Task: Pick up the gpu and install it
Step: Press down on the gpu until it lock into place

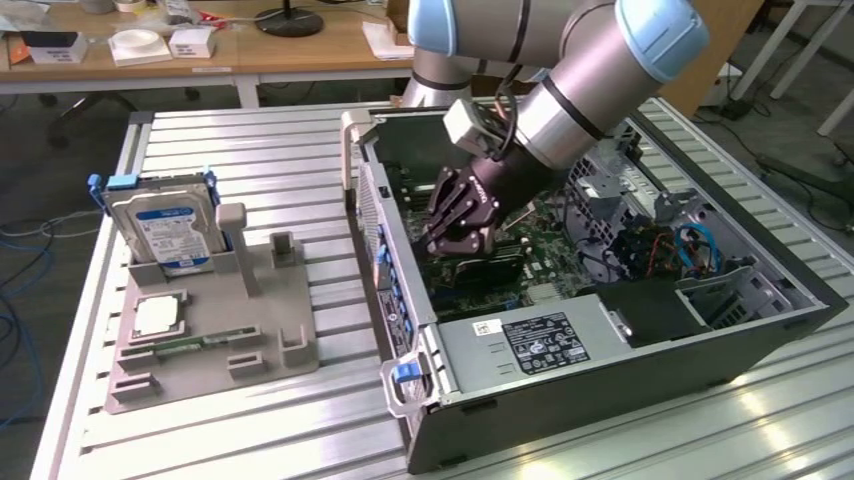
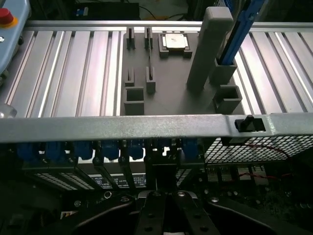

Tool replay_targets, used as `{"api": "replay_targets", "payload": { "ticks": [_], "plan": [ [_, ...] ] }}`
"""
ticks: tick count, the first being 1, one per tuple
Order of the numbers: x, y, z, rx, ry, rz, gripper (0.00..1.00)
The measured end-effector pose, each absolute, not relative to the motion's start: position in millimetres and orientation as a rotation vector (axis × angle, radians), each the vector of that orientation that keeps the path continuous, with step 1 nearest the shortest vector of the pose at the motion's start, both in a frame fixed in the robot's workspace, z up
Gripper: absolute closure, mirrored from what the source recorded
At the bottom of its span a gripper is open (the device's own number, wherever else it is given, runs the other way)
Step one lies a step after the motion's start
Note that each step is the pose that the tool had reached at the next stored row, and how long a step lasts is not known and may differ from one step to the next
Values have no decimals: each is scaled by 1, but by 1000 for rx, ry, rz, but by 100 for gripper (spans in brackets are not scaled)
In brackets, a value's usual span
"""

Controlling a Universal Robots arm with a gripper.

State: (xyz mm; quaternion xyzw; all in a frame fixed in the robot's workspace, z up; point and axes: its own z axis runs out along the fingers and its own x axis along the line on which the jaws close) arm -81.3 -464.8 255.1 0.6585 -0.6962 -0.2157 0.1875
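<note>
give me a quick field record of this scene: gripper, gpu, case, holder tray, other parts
gripper: gripper shut, reaching down inside the open computer case over the motherboard
gpu: black card directly under the fingertips, low on the board; whether it is fully seated cannot be told
holder tray: grey tray on the slatted table, at the exterior view's left of the case
hard drive: hard drive standing upright in the tray
cpu: square chip lying flat in the tray
power supply: power supply in the case's near corner
</note>
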Motion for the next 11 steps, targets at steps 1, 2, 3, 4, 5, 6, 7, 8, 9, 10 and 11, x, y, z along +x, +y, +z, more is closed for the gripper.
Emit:
{"api": "replay_targets", "payload": {
  "ticks": [1,2,3,4,5,6,7,8,9,10,11],
  "plan": [
    [-79,-465,255,1853,-1959,-607,90],
    [-77,-464,254,1853,-1959,-607,90],
    [-75,-464,254,1853,-1959,-607,90],
    [-74,-464,254,1854,-1959,-607,90],
    [-74,-464,254,1854,-1959,-607,90],
    [-75,-464,254,1854,-1960,-606,90],
    [-75,-464,254,1856,-1963,-603,90],
    [-76,-464,254,1865,-1971,-592,90],
    [-76,-464,254,1877,-1982,-577,90],
    [-77,-463,254,1888,-1993,-562,90],
    [-77,-463,254,1900,-2005,-546,90]
  ]
}}
